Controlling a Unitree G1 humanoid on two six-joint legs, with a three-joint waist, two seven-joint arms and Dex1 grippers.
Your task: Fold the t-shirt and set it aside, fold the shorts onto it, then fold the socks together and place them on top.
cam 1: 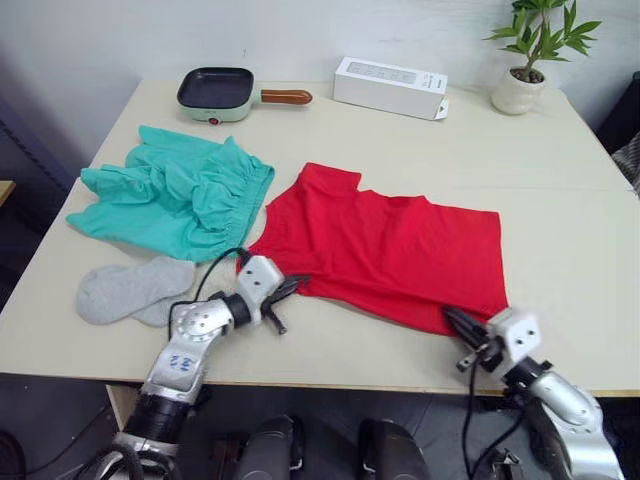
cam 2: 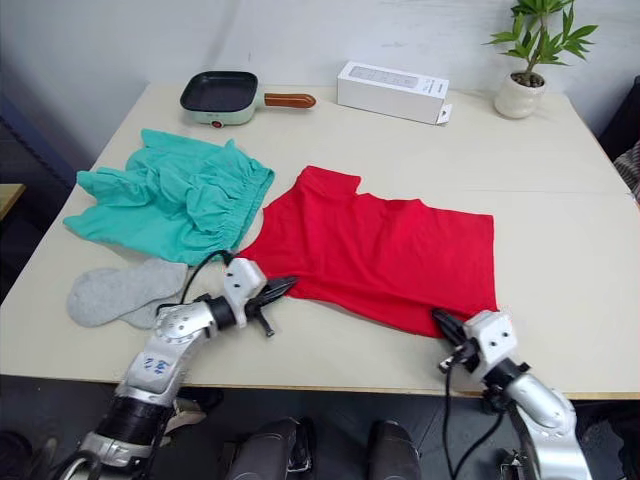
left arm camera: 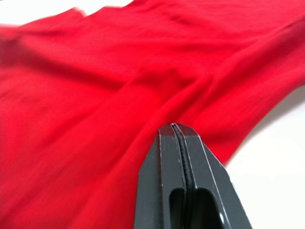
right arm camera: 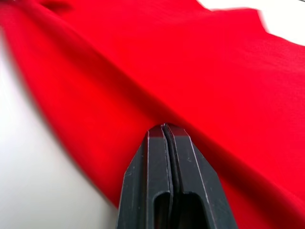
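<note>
Across table centre, t-shirt (cam 1: 385,245) lies left-right.

The t-shirt (cam 1: 390,250) lies folded over, so its chest print and neck label cannot be seen. In both wrist views its cloth runs past more than one edge. One of the socks (cam 1: 130,290) partly covers the other. The plant (cam 1: 540,35) is cut off at the top edge.

Matt red cloth t-shirt (cam 1: 390,245); smooth matt table (cam 1: 560,200)
</note>
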